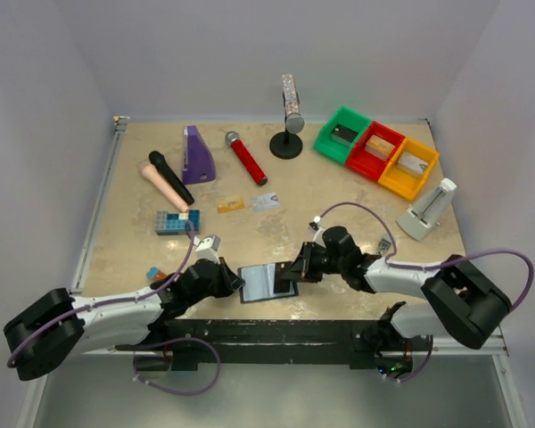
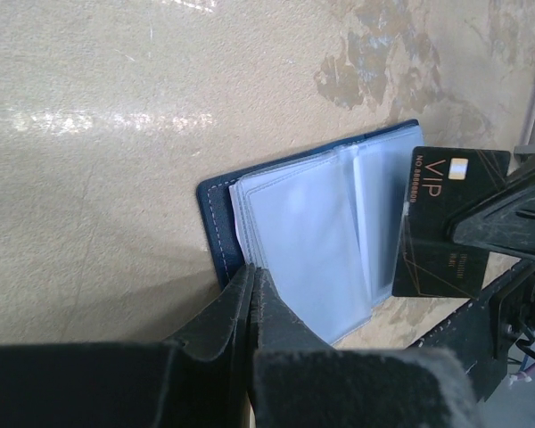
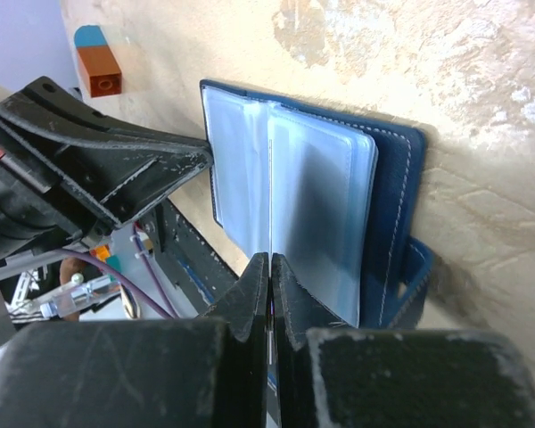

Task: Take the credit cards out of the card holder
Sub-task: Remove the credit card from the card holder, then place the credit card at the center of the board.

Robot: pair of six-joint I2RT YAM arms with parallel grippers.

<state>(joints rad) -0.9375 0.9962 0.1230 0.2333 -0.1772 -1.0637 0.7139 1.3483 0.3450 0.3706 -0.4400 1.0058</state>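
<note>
Left wrist: right gripper (image 2: 478, 257) pinches black card (image 2: 439, 234) above card holder (image 2: 303, 234).

Robot lab cell: white walls (image 1: 250, 53) box in table (image 1: 250, 234) (props: microphones (image 1: 246, 157), bins (image 1: 375, 152)).

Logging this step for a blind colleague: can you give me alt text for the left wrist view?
An open navy card holder lies on the beige table, clear sleeves up, and the right gripper holds a black VIP card at its right edge. The left gripper, shut, meets the holder's left edge.
</note>
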